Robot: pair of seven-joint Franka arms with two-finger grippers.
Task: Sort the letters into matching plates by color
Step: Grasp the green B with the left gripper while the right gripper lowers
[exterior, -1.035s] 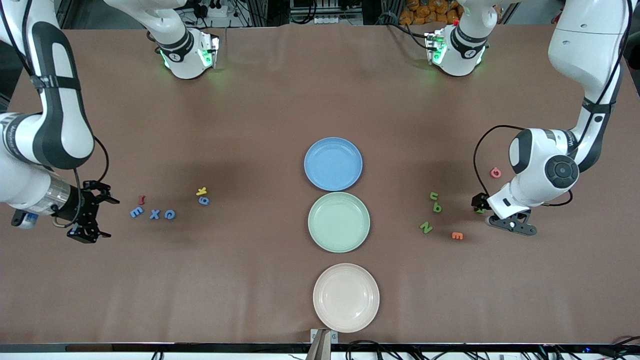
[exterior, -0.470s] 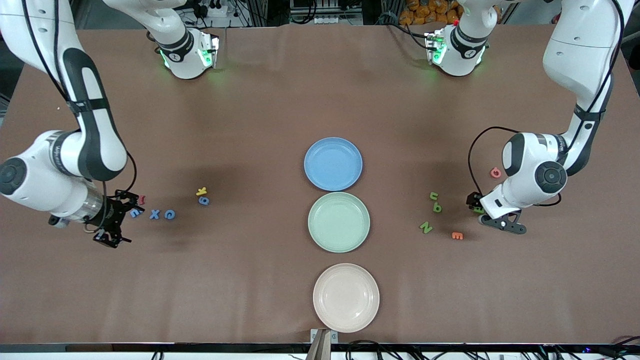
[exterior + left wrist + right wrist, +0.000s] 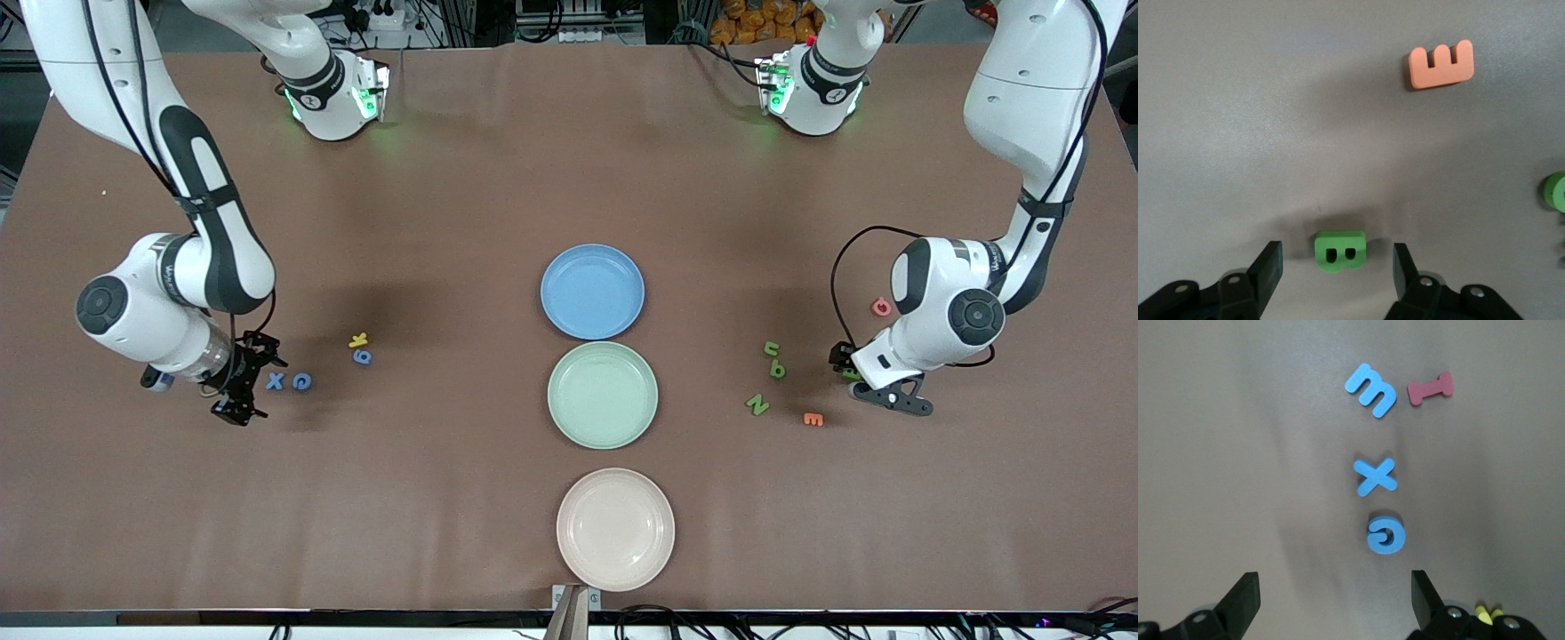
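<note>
The cream-beige plate (image 3: 615, 530) sits nearest the front camera. An orange E (image 3: 813, 419), a pink letter (image 3: 881, 307), a yellow letter (image 3: 358, 340) and a red I (image 3: 1429, 389) lie on the brown table (image 3: 444, 222).

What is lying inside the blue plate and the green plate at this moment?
Both the blue plate and the green plate show only bare inner surface; no letters lie in them, and nothing covers either plate from the front view.

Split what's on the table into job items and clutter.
Job: blue plate, green plate, blue E, blue X, blue G, blue 9, green u, green p, green N, green B.
Clutter: cream plate, yellow letter, red I, orange E, pink letter.
</note>
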